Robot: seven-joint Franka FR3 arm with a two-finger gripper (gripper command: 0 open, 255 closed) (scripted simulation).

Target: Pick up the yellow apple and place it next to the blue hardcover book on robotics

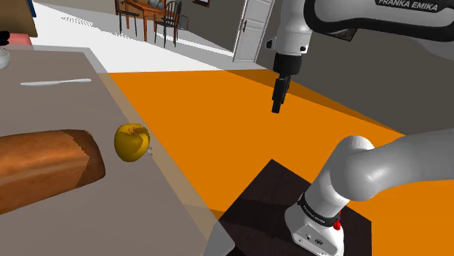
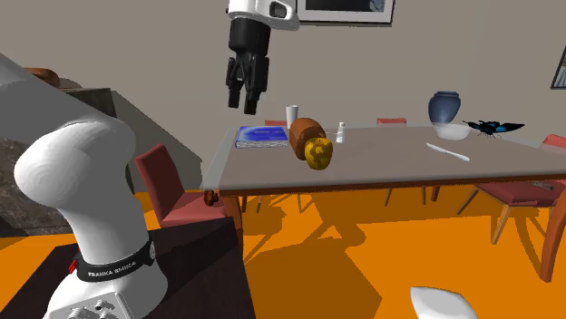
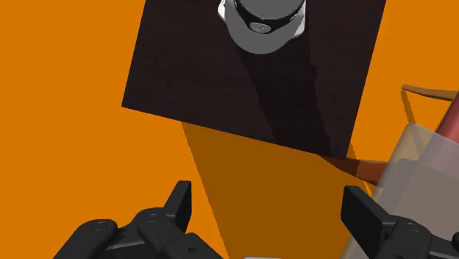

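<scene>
My pincer (image 3: 269,199) hangs wide open, gripping and touching nothing. Beneath it lie orange floor (image 3: 59,147) and my dark stand (image 3: 191,66). Beside and lower, the table (image 2: 408,156) carries a yellow apple (image 2: 318,154), loaf (image 2: 302,132) and blue book (image 2: 260,136).

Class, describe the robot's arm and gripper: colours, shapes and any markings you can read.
The arm is white, with rounded, tube-like links and dark joints. White FRANKA EMIKA lettering runs along a black strip on its upper link, and a black band near the base carries the same name, beside a small red mark. The gripper is all black, with two blocky fingers.
</scene>
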